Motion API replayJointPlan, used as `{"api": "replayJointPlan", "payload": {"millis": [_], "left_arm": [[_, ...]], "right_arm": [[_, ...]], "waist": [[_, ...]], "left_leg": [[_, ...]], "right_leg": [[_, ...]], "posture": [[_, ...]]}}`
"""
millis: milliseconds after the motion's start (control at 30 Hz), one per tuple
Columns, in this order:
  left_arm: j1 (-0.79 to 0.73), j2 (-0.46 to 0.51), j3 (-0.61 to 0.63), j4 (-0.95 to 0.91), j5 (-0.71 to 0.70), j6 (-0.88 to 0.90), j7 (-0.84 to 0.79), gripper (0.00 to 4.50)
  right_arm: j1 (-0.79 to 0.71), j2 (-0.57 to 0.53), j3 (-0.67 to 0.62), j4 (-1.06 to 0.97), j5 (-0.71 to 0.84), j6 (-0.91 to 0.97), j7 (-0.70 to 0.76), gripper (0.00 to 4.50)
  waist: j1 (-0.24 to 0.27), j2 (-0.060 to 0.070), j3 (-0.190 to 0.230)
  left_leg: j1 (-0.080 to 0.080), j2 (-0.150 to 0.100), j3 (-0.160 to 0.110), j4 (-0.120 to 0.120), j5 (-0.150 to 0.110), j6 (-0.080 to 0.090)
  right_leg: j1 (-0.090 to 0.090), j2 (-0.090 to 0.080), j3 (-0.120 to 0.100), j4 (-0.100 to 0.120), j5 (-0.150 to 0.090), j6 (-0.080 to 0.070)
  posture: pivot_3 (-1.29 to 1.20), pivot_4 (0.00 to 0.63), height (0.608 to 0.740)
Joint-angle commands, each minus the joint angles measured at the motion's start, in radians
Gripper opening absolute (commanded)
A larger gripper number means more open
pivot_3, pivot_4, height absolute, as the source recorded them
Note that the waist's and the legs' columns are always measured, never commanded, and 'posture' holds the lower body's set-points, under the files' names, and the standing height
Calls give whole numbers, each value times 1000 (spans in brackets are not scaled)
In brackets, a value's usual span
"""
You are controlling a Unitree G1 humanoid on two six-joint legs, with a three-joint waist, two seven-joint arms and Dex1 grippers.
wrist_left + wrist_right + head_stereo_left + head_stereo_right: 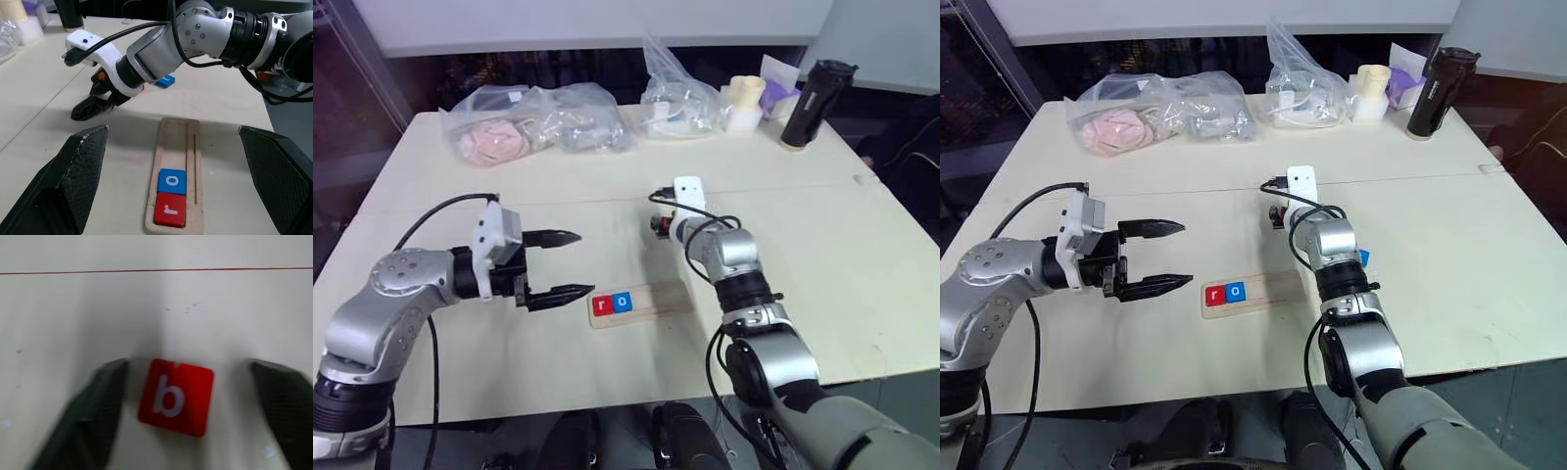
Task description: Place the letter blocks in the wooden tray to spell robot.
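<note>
Red b block (175, 396) flat on table between right gripper (188, 406) fingers, spread, one finger nearly touching; wooden tray (651, 299) near, slots past o free.

White "r" on a red block (169, 210), "o" on a blue block (171, 181), "b" on another red block (176, 396).

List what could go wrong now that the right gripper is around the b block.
1. The red b block lies skewed between the right gripper's open fingers, nearer one of them; closing may twist it or push it aside.
2. In the wooden tray, r and o sit tightly together; setting b in next may knock them.
3. The open left gripper hovers beside the tray and may crowd the placement.
</note>
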Motion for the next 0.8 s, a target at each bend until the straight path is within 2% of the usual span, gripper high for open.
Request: {"api": "replayJointPlan", "payload": {"millis": [33,100,200,333,433,500,533,633,800], "left_arm": [[-28,-1,-2,3,9,-20,13,4500],[-38,-6,-8,15,18,-27,15,4500],[-50,-11,-18,29,27,-36,20,4500],[-66,-31,-38,42,36,-46,27,4500],[-87,-46,-59,71,49,-63,14,4500],[-101,-53,-72,91,55,-76,3,4500],[-109,-59,-81,100,58,-81,2,4500],[-126,-72,-100,121,63,-91,-12,4500],[-147,-75,-110,152,67,-101,-40,4500]], "right_arm": [[40,56,27,-52,4,75,2,2188],[69,68,30,-108,-1,113,-7,1177],[95,80,32,-166,-4,155,-7,1191],[120,28,37,-386,5,267,28,1191],[139,-88,0,-653,40,452,85,1191],[152,-149,-32,-801,70,578,118,1191],[177,-188,-53,-883,89,643,141,1191],[285,-285,-109,-1084,134,778,192,1191],[497,-304,-196,-1285,206,793,216,1191]], "waist": [[-2,0,0],[-6,0,0],[-8,0,0],[-2,0,0],[12,2,1],[32,4,2],[36,4,2],[39,4,2],[31,4,2]], "left_leg": [[1,0,0,-2,1,-1],[2,1,0,-5,1,-1],[2,1,0,-8,1,-2],[1,1,0,-8,1,-2],[-1,1,0,-7,1,-2],[-10,1,-1,-4,1,-2],[-16,0,0,-3,2,-1],[-16,0,0,-5,2,-1],[-17,0,0,-6,2,0]], "right_leg": [[0,0,0,0,0,0],[-1,1,0,0,-1,-3],[-2,1,0,1,-2,-3],[-2,1,0,0,-2,-3],[-4,1,0,-1,-2,-3],[-11,0,-1,0,-2,-3],[-17,-1,-1,1,-2,-3],[-18,0,-1,0,-2,-3],[-18,0,-1,-2,-2,-3]], "posture": [[0,150,740],[0,150,740],[0,150,740],[0,150,740],[0,150,740],[0,150,740],[0,150,740],[0,150,740],[0,150,740]]}}
